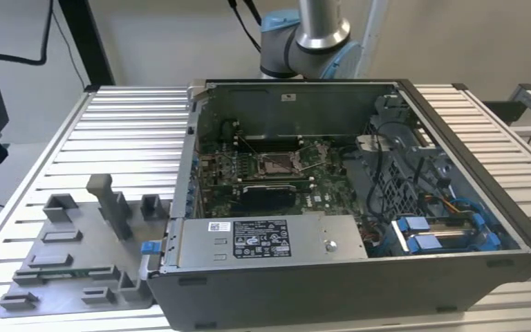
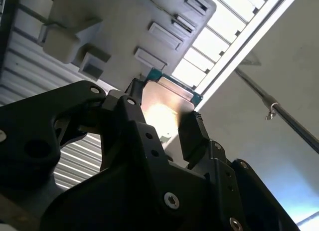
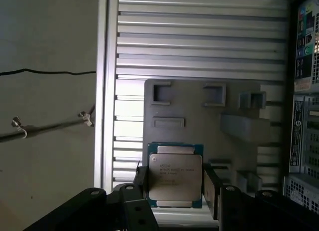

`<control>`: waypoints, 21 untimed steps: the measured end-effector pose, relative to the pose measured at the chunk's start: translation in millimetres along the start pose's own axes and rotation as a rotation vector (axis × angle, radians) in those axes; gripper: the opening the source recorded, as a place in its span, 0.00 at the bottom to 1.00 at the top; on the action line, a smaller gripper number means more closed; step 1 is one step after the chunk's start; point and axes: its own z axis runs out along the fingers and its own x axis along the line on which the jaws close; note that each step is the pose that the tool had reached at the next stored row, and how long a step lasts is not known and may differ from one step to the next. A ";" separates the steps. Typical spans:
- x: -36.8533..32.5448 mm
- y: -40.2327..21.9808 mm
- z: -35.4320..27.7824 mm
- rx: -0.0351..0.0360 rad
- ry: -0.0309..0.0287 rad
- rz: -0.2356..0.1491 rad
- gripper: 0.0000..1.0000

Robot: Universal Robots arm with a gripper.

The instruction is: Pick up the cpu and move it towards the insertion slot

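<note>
Exterior view: the shiny silver-framed square insertion slot lies inside the open dark computer case, which stands just beside the grey plastic fixture plate on the slatted tabletop.

First wrist view: the black claw pinches the flat silvery near-square cpu by opposite edges, over that plate, with the case off to one side.

Second wrist view: its fingers press the chip's edges, its face glinting.

cpu | clamped between jaws | apparently above grey fixture plate | slatted table
</note>
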 end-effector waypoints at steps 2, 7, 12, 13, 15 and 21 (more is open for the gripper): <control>0.0 0.1 -4.2 0.0000 0.0001 0.000 0.00; 0.0 0.2 -6.5 -0.0003 -0.0003 0.000 0.00; -0.2 0.2 -7.0 -0.0001 -0.0001 0.000 0.00; -1.3 0.2 -7.2 0.0002 0.0003 0.000 0.00; -5.2 0.3 -7.0 -0.0001 0.0001 0.000 0.00; -20.9 0.7 -6.8 -0.0001 0.0000 0.000 0.00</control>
